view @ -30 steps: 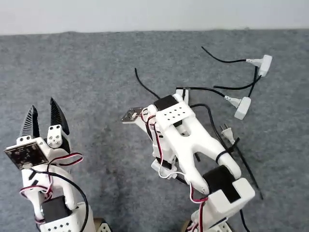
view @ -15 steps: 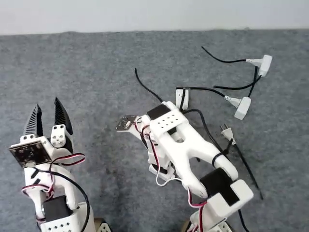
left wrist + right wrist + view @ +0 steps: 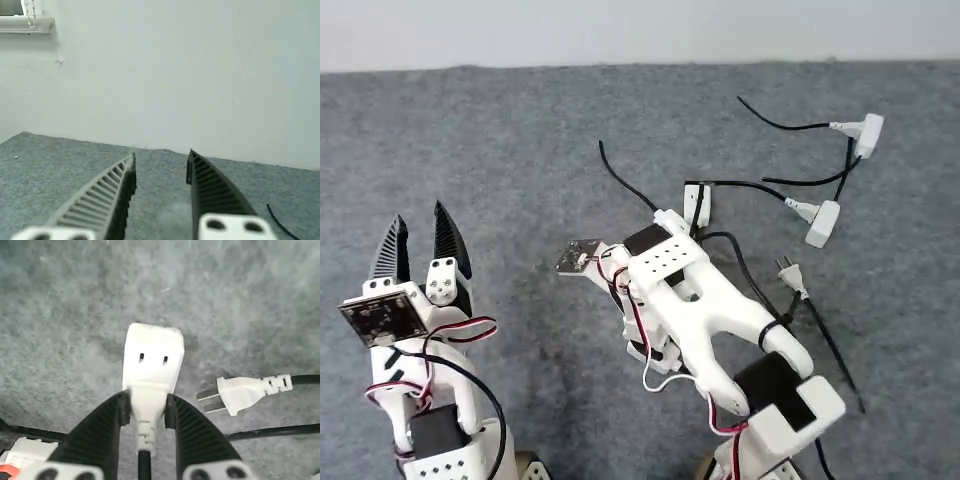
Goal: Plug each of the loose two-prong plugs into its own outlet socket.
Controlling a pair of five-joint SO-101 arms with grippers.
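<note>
A white plug is clamped between the fingers of the right gripper (image 3: 146, 401), at the end of an outlet socket. A loose two-prong plug (image 3: 243, 392) is seen on the grey carpet (image 3: 60, 305) just beside that gripper, apart from the socket. The left gripper (image 3: 160, 172) is held narrowly parted, with nothing between its fingers.

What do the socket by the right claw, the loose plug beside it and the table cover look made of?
Socket: white moulded plastic, going by its smooth, even surface. Plug: same white plastic, with two grey, metal-looking prongs. Table cover: probably grey felt or short-pile carpet, from its fuzzy, mottled surface.
</note>
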